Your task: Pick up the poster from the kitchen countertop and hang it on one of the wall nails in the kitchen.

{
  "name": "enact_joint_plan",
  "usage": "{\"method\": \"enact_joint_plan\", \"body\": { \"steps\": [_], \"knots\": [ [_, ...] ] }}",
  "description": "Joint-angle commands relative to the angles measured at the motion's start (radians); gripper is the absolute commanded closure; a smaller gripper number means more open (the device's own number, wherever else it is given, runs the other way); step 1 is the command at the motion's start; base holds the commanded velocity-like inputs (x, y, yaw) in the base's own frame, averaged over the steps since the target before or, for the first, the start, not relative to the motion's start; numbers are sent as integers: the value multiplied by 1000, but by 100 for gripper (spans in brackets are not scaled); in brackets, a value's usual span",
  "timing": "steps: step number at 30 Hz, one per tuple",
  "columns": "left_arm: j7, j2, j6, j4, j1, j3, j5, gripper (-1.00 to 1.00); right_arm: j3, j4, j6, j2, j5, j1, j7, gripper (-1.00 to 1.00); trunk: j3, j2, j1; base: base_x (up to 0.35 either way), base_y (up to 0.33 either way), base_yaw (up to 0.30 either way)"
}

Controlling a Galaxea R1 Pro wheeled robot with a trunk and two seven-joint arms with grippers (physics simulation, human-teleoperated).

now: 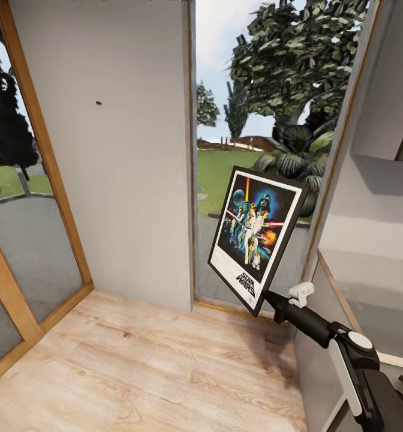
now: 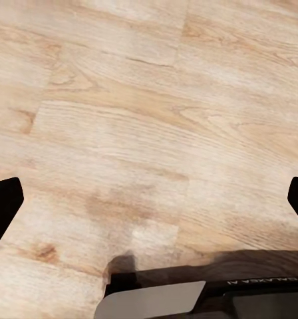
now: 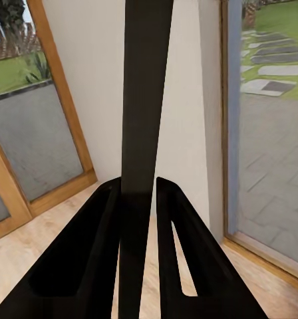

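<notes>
The right gripper has its fingers closed on the lower corner of the Star Wars poster, which is held aloft, tilted, in front of the window and well to the right of the pale wall panel. A small dark speck on that panel, probably the wall nail, sits high and left of the poster. Held only by one corner, the frame could swing or slip as the arm reaches across, and its edge might strike the wall and miss the tiny nail. The left gripper hangs wide open over the wooden floor, holding nothing
</notes>
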Motion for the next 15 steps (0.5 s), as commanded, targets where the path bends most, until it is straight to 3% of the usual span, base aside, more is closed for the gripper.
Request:
{"method": "enact_joint_plan", "body": {
  "steps": [1,15],
  "knots": [
    [-8,-1,-1,-2,0,7,-6,-100,-1,0,11,0,-12,-1,4,100,2,6,-4,0,0,0],
    [-8,-1,-1,0,0,7,-6,-100,0,0,11,0,-12,-1,4,100,46,104,-57,0,0,0]
  ]
}}
